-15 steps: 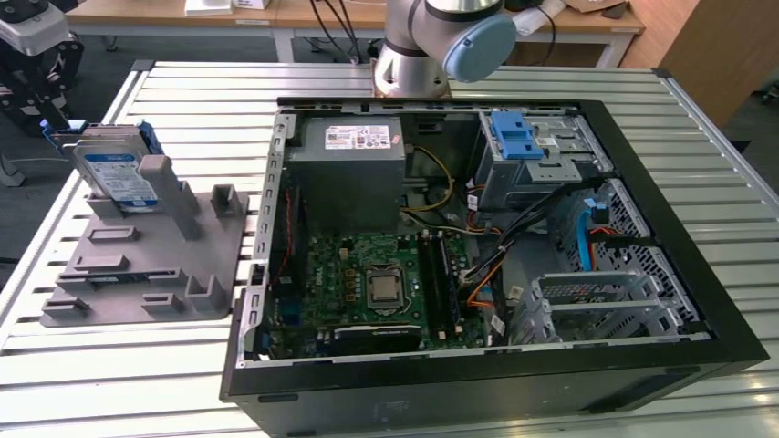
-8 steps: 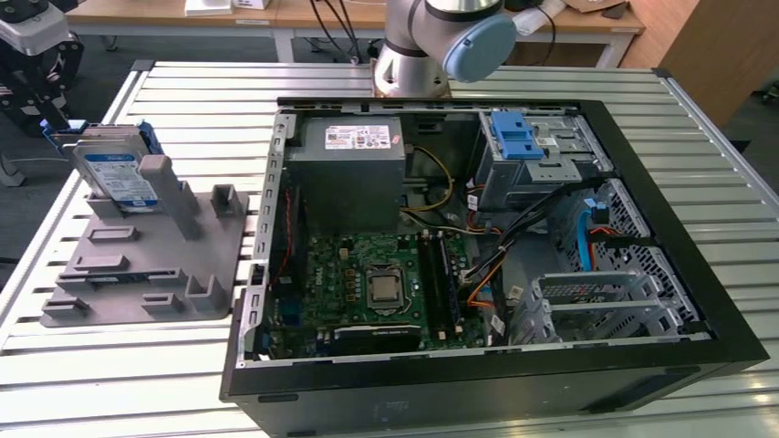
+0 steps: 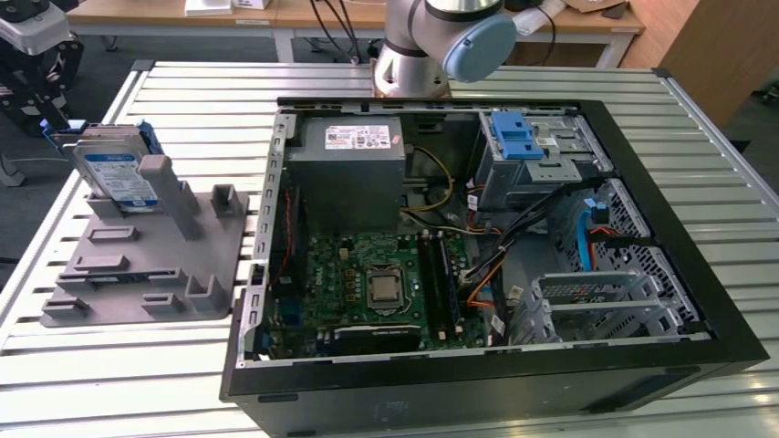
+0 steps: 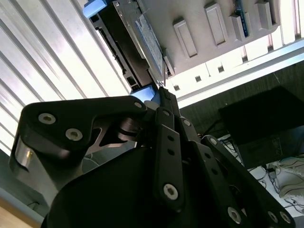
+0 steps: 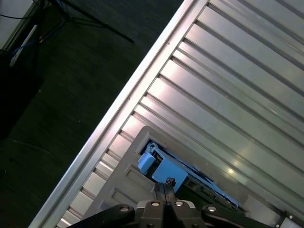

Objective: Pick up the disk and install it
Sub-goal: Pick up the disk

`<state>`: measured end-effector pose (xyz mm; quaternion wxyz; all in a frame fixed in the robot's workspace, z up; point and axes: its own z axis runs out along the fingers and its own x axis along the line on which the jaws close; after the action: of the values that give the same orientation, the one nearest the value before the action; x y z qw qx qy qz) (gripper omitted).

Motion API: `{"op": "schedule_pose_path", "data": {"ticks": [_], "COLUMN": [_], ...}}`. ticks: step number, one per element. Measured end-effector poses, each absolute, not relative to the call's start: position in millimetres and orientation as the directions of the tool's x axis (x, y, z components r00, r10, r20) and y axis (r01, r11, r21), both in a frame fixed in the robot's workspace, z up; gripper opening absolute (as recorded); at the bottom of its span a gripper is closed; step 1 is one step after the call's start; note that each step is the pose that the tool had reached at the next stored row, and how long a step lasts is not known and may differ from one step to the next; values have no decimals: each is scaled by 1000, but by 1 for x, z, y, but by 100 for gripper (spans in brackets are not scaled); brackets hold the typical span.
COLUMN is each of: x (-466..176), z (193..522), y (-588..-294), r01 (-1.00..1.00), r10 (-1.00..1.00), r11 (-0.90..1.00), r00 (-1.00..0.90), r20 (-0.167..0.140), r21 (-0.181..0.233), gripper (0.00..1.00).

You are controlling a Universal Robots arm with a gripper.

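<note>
Slots in a grey holder (image 3: 134,265) at the exterior view's left hold the disk (image 3: 116,173) on edge, label facing out, blue bracket round it. The holder lies on the slatted tabletop (image 3: 182,91) beside the open computer case (image 3: 487,388), whose drive cage (image 3: 535,151) sits toward the exterior view's right. The pincer (image 3: 49,108) hangs right at the disk's upper end, with no gap to be seen. This view gives the whole layout, case and cage included, but not how the fingers stand.

In the second wrist view the pincer (image 4: 163,97) points at a blue corner of the disk (image 4: 130,42), with the holder (image 4: 213,28) and tabletop (image 4: 52,66) beyond. The tip looks very near that corner; whether it touches I cannot tell.

In the first wrist view the pincer (image 5: 164,187) is closed, its two fingers pressed together with nothing between them. The disk (image 5: 166,171) is directly ahead in the holder (image 5: 118,190). This view settles the closure, which the other two leave unclear.

The risk, as I judge it, is that closed fingers driven on would strike the bracket's edge rather than straddle it. That could tip the disk in its slot or shove the holder across the slats. A grip on one corner alone could let the disk swing.
</note>
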<state>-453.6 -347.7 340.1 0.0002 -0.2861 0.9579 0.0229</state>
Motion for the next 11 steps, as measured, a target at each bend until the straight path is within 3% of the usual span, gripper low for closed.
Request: {"op": "schedule_pose_path", "data": {"ticks": [11], "x": [-454], "z": [340], "y": [-348], "r01": [-580], "r10": [-580], "r11": [814], "r00": [-815], "r20": [-14], "r21": [44], "gripper": [11]}}
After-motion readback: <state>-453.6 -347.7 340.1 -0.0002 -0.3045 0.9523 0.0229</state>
